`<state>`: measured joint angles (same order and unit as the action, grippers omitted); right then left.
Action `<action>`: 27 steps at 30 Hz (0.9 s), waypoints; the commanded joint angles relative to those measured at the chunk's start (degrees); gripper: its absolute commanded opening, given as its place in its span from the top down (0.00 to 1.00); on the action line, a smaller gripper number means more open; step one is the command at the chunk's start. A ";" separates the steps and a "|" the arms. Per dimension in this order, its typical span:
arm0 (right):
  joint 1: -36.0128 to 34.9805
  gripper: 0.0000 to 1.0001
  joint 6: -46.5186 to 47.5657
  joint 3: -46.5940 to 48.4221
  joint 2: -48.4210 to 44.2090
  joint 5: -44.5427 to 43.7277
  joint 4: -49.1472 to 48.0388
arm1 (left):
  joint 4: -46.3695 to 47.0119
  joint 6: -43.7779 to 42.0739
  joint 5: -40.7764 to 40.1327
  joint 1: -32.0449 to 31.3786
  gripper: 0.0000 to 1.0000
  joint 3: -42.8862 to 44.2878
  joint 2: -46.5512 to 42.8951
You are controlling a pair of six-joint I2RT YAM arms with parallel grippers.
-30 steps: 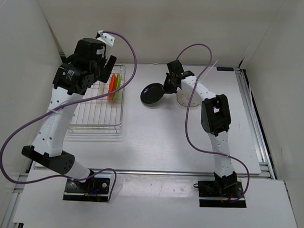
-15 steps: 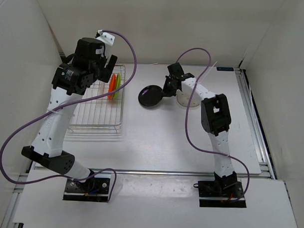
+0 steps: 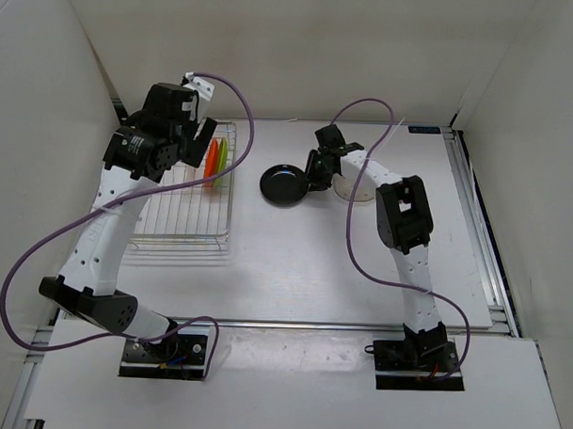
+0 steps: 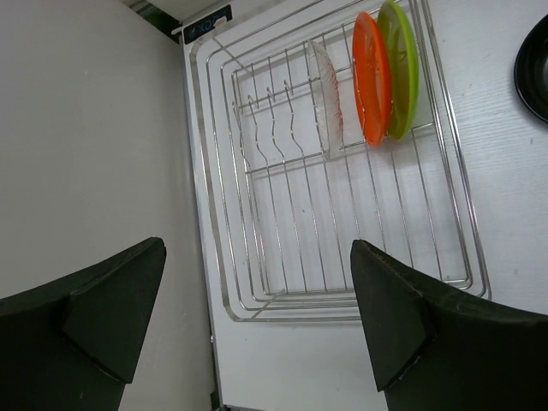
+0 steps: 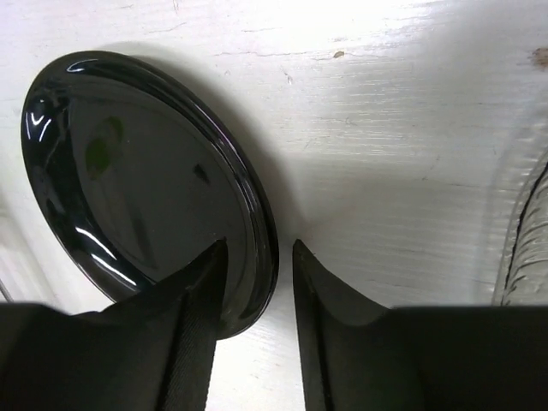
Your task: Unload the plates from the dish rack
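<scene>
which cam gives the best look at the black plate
Right wrist: the black plate fills the left half of the frame, its rim between the fingers of the right gripper. Top external shows it whole but small, right of the dish rack. Left wrist catches only its edge at the top right corner.

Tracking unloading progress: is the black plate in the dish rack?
No, the black plate lies on the table, right of the dish rack.

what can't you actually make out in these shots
- Top external: the left arm covers the back-left of the silver wire dish rack; the clear round plate does not show there.
- Right wrist: whether the right tool touches the black round plate's rim; its fingers hide the contact.
- Right wrist: a pale curved object, cut off by the right edge.
</scene>
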<state>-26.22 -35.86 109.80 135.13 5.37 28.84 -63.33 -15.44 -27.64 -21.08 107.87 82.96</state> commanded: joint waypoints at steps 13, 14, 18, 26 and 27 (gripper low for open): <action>2.48 0.24 4.73 -2.74 -20.86 -0.81 7.02 | 11.99 3.84 19.36 11.75 0.00 -11.10 -4.82; 2.49 0.20 5.87 -2.75 -22.87 0.25 7.54 | 12.70 3.84 21.20 12.63 0.00 -11.63 -4.04; 3.62 0.12 16.91 -4.23 -27.54 7.79 8.16 | 14.20 6.64 32.10 17.82 0.00 -10.16 0.70; 3.63 0.14 33.48 -0.10 -30.97 12.92 21.96 | 13.58 9.38 45.47 26.62 0.00 -3.02 16.86; 3.63 0.14 34.09 -1.33 -32.02 12.92 21.96 | 13.58 9.38 45.48 27.23 0.00 -2.24 18.28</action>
<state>-22.50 -9.52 109.60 106.50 15.94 45.63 -49.89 -7.70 11.09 4.99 103.18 98.32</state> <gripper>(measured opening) 0.865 0.998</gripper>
